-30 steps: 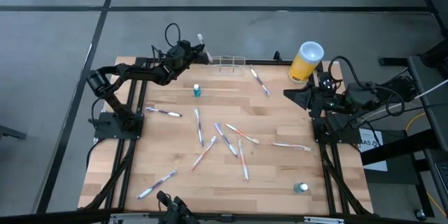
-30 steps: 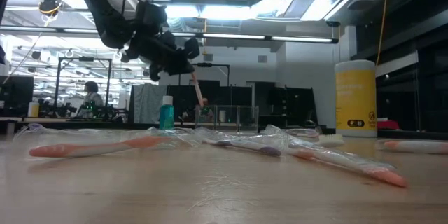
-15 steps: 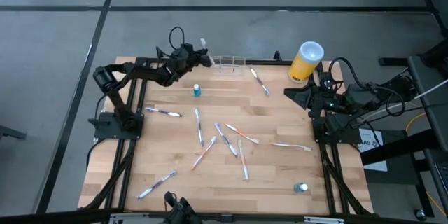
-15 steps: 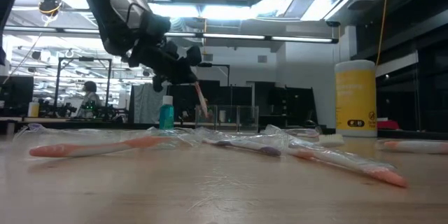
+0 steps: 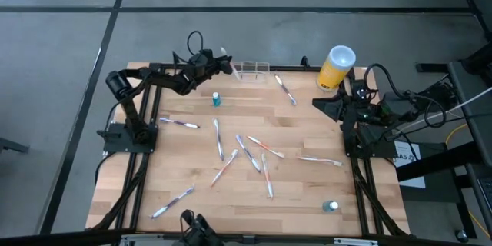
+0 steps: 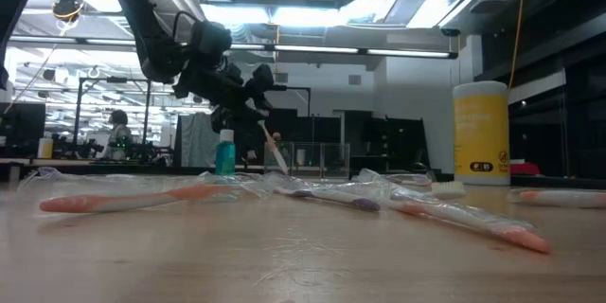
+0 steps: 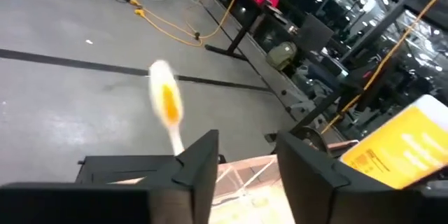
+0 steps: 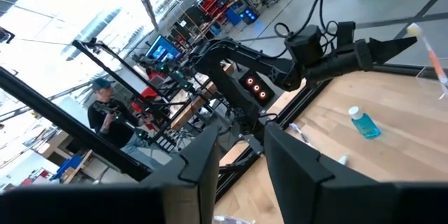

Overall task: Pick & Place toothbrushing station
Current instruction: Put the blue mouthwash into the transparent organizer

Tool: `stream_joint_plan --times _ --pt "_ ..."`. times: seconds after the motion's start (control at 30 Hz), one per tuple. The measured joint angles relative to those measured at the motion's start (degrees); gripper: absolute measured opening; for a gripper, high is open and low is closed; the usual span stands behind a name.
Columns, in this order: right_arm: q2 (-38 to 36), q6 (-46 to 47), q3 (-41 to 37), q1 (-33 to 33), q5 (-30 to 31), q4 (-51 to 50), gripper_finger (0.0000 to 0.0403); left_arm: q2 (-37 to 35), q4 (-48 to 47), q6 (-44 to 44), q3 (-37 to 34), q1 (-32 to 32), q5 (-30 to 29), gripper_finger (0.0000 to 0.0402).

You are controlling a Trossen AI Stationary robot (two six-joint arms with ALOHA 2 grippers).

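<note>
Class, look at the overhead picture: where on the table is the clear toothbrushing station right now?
In the high view the toothbrushing station sits at the table's far edge, in the middle, just right of the left claw and well left of the yellow cylinder.

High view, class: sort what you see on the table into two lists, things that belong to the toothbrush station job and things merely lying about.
Belonging to the job:
- toothbrushing station, at the table's far edge
- orange toothbrush beside the left claw
- loose toothbrushes scattered mid-table
- blue bottle

Lying about:
- yellow canister
- second small bottle, near edge
- right claw, waiting

Scattered toothbrushes (image 5: 249, 154) across table centre (image 5: 307, 192)
</note>
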Motion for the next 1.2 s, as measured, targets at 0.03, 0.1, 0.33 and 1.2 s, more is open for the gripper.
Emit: stream_joint_plan --times 0.03,0.1,0.33,1.2 --pt "0.00 0.25 0.00 0.34 0.01 0.01 0.0118 -0.50 -0.60 0.61 0.00 0.07 0.19 0.0158" --pt "0.00 0.58 0.00 1.18 0.47 0.03 0.0118 -1.77 -2.16 2.83 0.00 0.28 1.40 0.0172" --pt "0.00 0.86 0.00 4.63 5.21 0.52 0.0118 -12.16 -23.76 14.94 0.00 1.88 4.80 0.0184" --pt "0.20 2.11 0.00 6.23 8.33 2.44 0.0118 -29.23 -63.53 30.90 -0.02 -11.92 3.67 0.0223"
